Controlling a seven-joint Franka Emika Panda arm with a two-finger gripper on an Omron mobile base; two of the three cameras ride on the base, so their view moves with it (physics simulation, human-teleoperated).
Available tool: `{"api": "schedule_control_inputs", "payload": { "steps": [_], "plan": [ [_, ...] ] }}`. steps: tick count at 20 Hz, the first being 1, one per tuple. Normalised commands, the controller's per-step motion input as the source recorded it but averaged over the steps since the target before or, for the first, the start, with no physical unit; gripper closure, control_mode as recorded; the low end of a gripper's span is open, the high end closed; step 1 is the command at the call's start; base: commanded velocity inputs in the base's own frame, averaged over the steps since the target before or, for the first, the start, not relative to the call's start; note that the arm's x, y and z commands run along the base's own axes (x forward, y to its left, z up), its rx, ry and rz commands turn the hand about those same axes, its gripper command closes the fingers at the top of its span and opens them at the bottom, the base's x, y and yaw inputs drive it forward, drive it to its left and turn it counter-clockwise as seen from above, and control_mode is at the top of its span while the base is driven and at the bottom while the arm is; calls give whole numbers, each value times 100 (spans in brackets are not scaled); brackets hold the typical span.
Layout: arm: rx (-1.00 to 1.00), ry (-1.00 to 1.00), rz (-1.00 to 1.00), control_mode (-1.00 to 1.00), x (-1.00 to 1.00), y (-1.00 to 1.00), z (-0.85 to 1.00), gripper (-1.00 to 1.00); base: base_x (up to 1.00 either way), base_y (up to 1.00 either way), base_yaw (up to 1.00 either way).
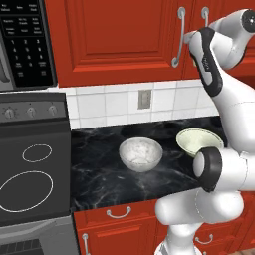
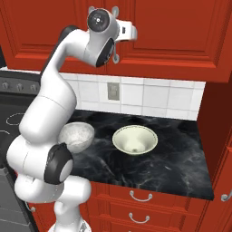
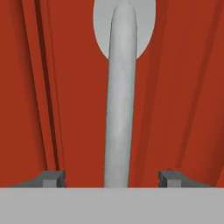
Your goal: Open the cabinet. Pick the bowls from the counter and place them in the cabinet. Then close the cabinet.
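The gripper (image 3: 112, 178) was raised to the cabinet (image 1: 124, 40), pressed close against a red door. In the hand view, the silver handle (image 3: 119, 109) ran straight up between the two fingertips (image 3: 52, 178), one tip on each side of the bar with red door panel showing in the gaps. The fingers stood apart around the bar; neither tip visibly touched it, so the handle was straddled, not clamped. The handle's oval mounting plate (image 3: 100, 26) sat at the far end of the bar, beyond the tips.

From the left base view, both doors were shut, their two long handles side by side near the middle seam. The hand covered the handle of the right door.

Well below the fingers, on the black marble counter (image 1: 99, 184), both bowls rested upright and apart from each other. The grey stone-look bowl (image 1: 140, 154) sat toward the stove (image 1: 30, 169). The cream bowl (image 2: 134, 139) sat on the other side, nearer the counter's free end. A wall outlet (image 2: 113, 92) sat in the white tiles behind them.
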Motion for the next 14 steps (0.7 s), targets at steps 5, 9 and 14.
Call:
{"api": "schedule_control_inputs", "payload": {
  "steps": [5, 9, 14],
  "plan": [
    [3, -7, 0, -100, 19, -14, -56, 100, 0, 0, 0],
    [0, -8, 0, -100, 10, -38, -47, 100, 0, 0, 0],
    [4, 7, -6, -100, 14, -61, -33, 100, 0, 0, 0]
  ]
}}
